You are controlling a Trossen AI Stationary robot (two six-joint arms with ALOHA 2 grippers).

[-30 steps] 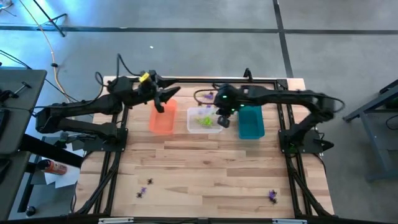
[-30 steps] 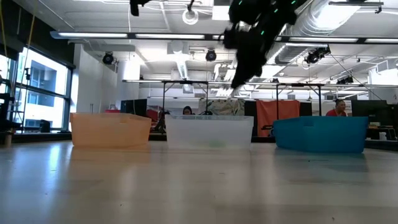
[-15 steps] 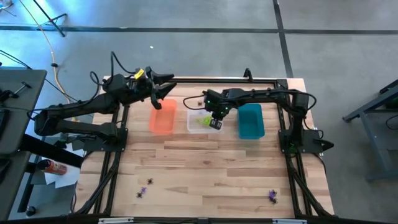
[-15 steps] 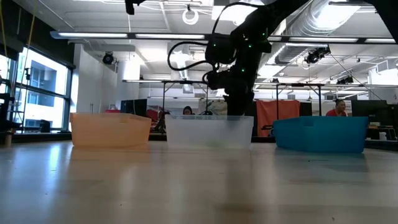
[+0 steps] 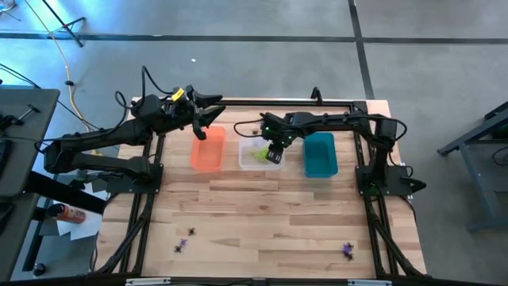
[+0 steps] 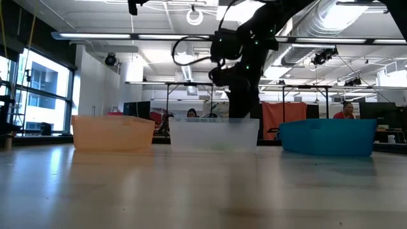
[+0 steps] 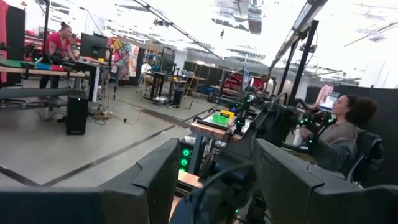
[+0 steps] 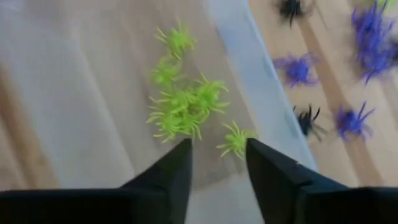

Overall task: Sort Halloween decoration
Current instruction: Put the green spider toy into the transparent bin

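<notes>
The Halloween decoration shows as tiny spiders. Several lime green ones [image 8: 183, 106] lie on the floor of the clear bin [image 5: 248, 156], and one more green spider [image 8: 235, 142] lies just ahead of my right gripper [image 8: 217, 163]. That gripper [image 5: 274, 154] points down into the clear bin, open, with nothing between its fingers. Purple spiders [image 8: 297, 67] and black spiders [image 8: 306, 119] lie on the table beyond the bin's far wall. My left gripper [image 5: 209, 119] hangs open above the orange bin's [image 5: 206, 152] far end, holding nothing.
A teal bin [image 5: 321, 156] stands right of the clear one. Loose spiders lie near the table's front edge, at left [image 5: 184, 241] and right [image 5: 348, 249]. Wide bare wood lies between the bins and that edge. People sit in the room beyond.
My right gripper has come down from above the clear bin into it, shifting a little toward the table's left, and is still moving as it opens.
</notes>
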